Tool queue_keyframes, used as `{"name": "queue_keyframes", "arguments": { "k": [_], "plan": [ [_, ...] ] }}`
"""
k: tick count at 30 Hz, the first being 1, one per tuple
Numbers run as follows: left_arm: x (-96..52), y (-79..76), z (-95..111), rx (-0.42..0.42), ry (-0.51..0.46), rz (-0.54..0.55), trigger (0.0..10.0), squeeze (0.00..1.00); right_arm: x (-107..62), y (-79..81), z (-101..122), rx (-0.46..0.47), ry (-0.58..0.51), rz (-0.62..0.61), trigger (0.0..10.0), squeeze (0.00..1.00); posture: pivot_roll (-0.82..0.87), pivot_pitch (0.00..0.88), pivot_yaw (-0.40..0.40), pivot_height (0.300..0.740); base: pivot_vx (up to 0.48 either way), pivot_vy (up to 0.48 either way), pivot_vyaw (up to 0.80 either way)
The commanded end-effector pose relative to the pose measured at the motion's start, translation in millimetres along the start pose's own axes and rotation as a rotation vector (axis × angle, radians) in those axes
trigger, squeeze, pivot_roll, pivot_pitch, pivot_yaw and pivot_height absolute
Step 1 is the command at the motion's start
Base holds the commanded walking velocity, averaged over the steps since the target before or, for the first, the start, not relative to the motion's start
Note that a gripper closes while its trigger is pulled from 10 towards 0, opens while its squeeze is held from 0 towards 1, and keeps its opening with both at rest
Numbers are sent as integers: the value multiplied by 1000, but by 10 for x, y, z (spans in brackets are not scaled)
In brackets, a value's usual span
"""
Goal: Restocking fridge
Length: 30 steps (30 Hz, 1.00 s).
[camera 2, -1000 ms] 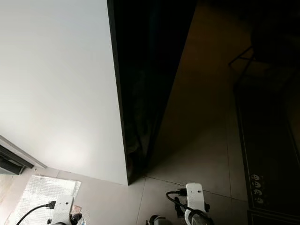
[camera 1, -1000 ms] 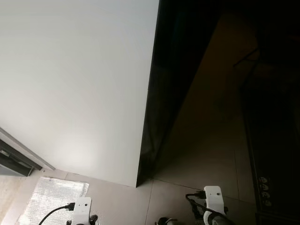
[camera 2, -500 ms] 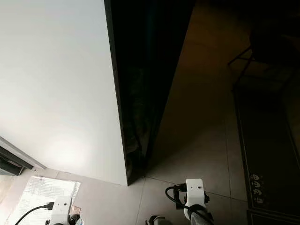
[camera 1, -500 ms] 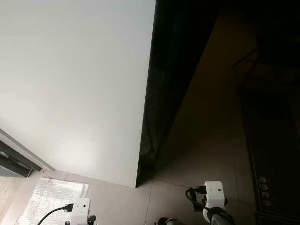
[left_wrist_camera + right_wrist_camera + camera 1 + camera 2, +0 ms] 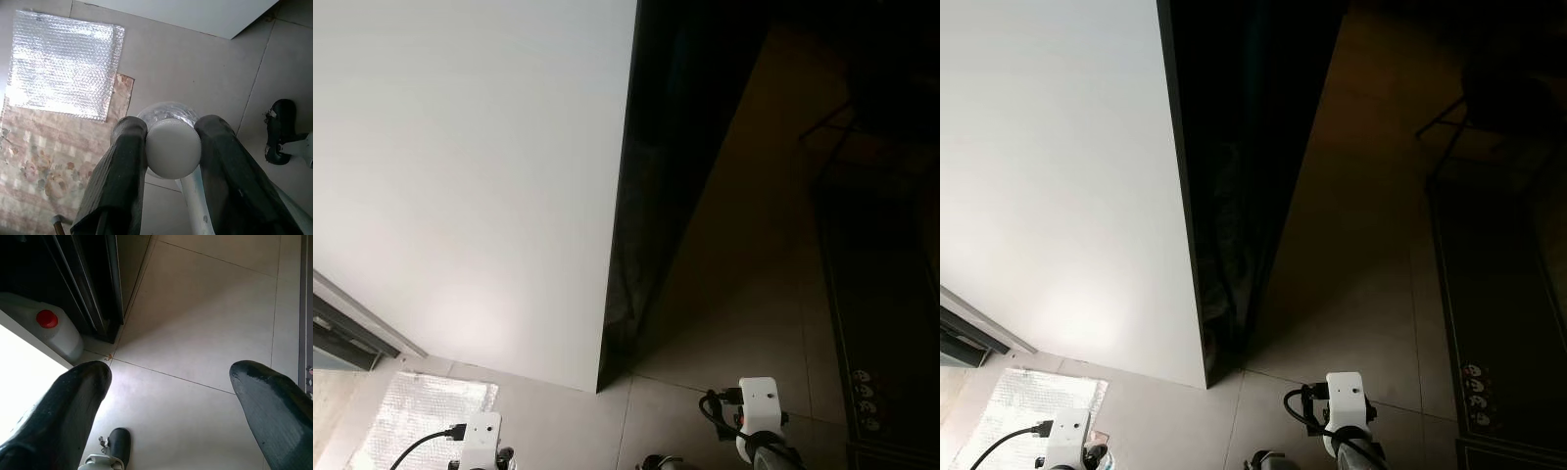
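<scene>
The left tool (image 5: 171, 147) hangs low over the floor tiles (image 5: 205, 63), clenched on a clear bottle's white cap (image 5: 173, 149), probably carrying it to the fridge, whose white door (image 5: 470, 166) stands just ahead, while the right tool (image 5: 168, 396) gapes empty.

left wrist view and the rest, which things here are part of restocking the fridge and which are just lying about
For the job:
- white-capped bottle, clamped in the left pincer
- fridge door, white
- right pincer, open, holding nothing
- red-capped jug by the door

Lying about:
- bubble-wrap sheet
- floral mat
- dark rug
</scene>
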State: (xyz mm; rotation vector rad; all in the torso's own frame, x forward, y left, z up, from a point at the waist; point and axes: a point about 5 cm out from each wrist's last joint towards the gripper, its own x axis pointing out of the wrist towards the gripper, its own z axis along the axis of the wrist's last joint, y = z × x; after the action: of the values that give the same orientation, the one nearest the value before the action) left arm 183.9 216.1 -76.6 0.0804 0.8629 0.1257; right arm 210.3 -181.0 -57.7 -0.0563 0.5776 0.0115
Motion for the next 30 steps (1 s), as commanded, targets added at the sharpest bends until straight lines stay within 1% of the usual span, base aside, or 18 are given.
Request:
{"name": "queue_keyframes", "arguments": {
  "k": [1,7,8,9,11,12,13,15,19,21,22,23,24,26,27,28,29,30],
  "plan": [
    [-25,15,-99,7,29,8,10000,0,-45,-30,-82,-4,22,-10,10000,0,-10,147,-72,740,0,0,0],
    [-25,15,-99,7,29,8,10000,0,-45,-30,-82,-4,22,-10,10000,0,-10,147,-72,740,0,0,0],
    [-13,-29,-44,2,4,8,10000,0,182,-136,432,9,-87,-65,10000,0,-19,163,-81,740,0,0,0],
    [-6,-53,-10,-3,-11,8,10000,0,221,-223,436,39,-5,-119,10000,0,-21,166,-81,740,0,0,0],
    [0,-71,24,-9,-26,8,10000,0,189,-304,244,71,168,-164,10000,0,-25,169,-79,740,0,0,0],
    [1,-70,25,-10,-26,9,10000,0,172,-304,197,76,189,-159,10000,0,-25,169,-79,740,0,0,0],
    [2,-70,32,-10,-28,10,10000,0,136,-281,92,69,240,-136,10000,0,-25,173,-79,740,0,0,0],
    [4,-71,41,-11,-30,11,10000,0,101,-250,-2,48,288,-109,10000,0,-21,174,-80,740,0,0,0],
    [10,-82,69,-17,-40,14,10000,0,82,-242,-35,50,281,-123,10000,0,-8,177,-80,740,0,0,0],
    [10,-85,78,-19,-45,16,10000,0,138,-230,116,51,187,-124,10000,0,-8,179,-79,740,0,0,0],
    [10,-86,79,-19,-46,16,10000,0,151,-227,154,50,165,-122,10000,0,-8,179,-79,740,0,0,0],
    [10,-84,80,-18,-47,17,10000,0,195,-190,296,28,82,-91,10000,0,-9,180,-78,740,0,0,0],
    [9,-83,80,-17,-48,18,10000,0,209,-172,348,19,52,-79,10000,0,-11,181,-78,740,0,0,0],
    [8,-75,78,-13,-49,19,10000,0,246,-72,626,8,-128,-17,10000,0,-23,181,-76,740,0,0,0],
    [7,-71,76,-11,-49,20,10000,0,246,-33,727,5,-196,5,10000,0,-25,181,-76,740,0,0,0],
    [7,-65,71,-10,-47,21,10000,0,231,18,862,-19,-285,34,10000,0,-28,182,-75,740,0,0,0],
    [6,-61,67,-9,-45,22,10000,0,215,50,935,-35,-334,50,10000,0,-28,182,-75,740,0,0,0],
    [6,-55,64,-7,-43,23,10000,0,177,107,1081,-49,-417,77,10000,0,-30,182,-74,740,0,0,0]
  ]
}}
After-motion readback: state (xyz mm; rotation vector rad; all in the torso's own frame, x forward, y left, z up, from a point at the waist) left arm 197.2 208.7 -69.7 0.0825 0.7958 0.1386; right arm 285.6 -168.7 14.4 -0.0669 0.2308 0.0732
